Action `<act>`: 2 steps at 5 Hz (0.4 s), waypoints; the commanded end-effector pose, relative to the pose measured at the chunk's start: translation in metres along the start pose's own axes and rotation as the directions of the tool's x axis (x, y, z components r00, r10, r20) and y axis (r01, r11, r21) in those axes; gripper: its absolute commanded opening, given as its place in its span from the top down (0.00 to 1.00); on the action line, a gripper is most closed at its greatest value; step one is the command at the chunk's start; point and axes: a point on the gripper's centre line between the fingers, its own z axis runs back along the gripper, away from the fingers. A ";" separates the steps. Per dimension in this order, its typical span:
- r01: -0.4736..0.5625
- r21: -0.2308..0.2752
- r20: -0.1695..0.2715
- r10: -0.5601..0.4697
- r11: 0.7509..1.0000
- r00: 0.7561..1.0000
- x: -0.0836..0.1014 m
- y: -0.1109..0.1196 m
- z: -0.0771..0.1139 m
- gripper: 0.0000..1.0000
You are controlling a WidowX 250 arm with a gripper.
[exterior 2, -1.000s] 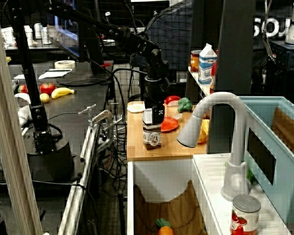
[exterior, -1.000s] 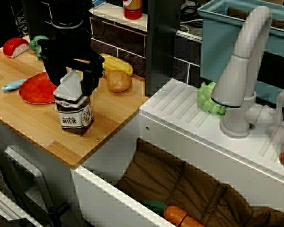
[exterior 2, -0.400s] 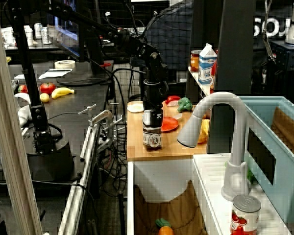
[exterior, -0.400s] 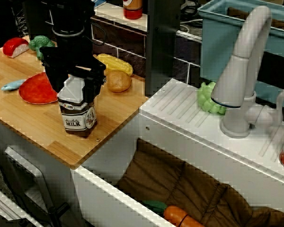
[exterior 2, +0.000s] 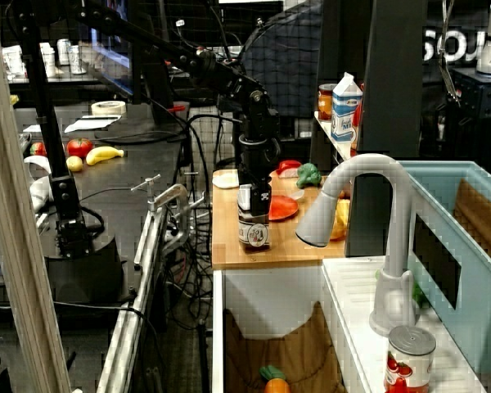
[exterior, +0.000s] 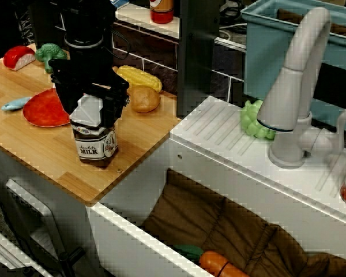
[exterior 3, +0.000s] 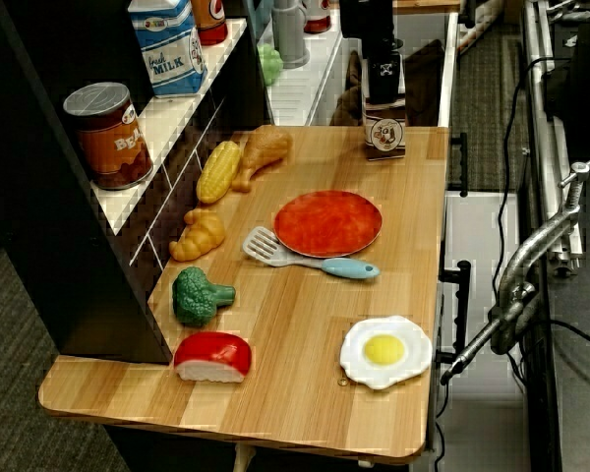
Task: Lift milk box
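Milk box (exterior: 94, 137) stands upright on the wooden tabletop (exterior: 40, 147), near the front corner by the sink, with the red plate (exterior: 45, 109) just off at its nine o'clock and the toy potato-like piece (exterior: 144, 99) and the corn (exterior: 139, 77) back toward one and twelve o'clock. From where I stand the black gripper (exterior: 90, 101) has its two fingers down either side of the peaked white-grey top, one finger (exterior: 67, 95) on the plate side and the other on the sink side, and they look pressed in against the carton's upper part; I'd say it is clamped on the box, though the contact itself is partly hidden by the fingers. In the side view the carton (exterior 2: 254, 225) looks to rest on the wood with no gap I can make out, and the overhead view shows it (exterior 3: 384, 130) close to the tabletop's edge. It seems a light, hollow toy, stiff enough in the walls but smooth, so it could slip or twist if held only by the sloped roof. A hold lower, across the flat brown sides just under the peak, would be surer. A straight, slow rise should clear it; nothing crowds it overhead.
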 end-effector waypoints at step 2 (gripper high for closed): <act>0.008 0.009 0.048 -0.008 1.000 0.999 0.000 0.000 0.015 1.00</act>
